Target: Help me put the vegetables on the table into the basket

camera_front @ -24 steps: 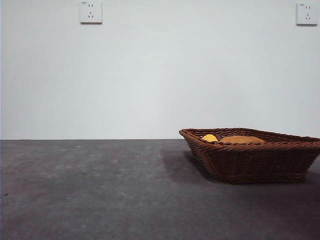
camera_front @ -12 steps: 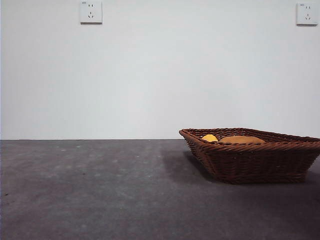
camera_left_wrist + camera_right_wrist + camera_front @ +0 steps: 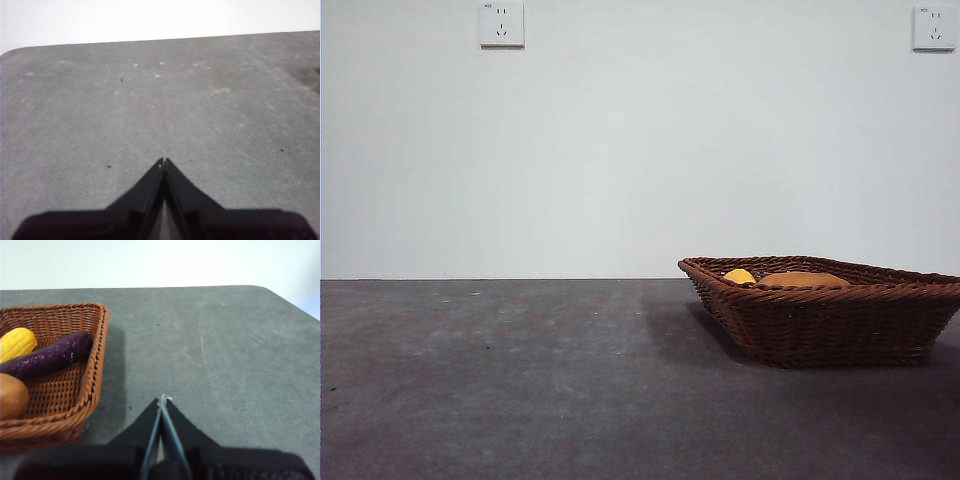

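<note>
front view: low, level across the table toward a white wall – wicker basket near, at right. wrist views: angled down over bare tabletop from close above; right wrist shares the basket with front.

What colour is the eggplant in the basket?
Dark purple eggplant, lying in the brown basket; clearest in the right wrist view.

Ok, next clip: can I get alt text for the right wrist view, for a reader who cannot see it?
A brown wicker basket on a dark grey table holds a yellow corn cob, a purple eggplant and a brown potato. The right hand, its black jaws closed together and empty, is over bare table beside the basket.
</note>
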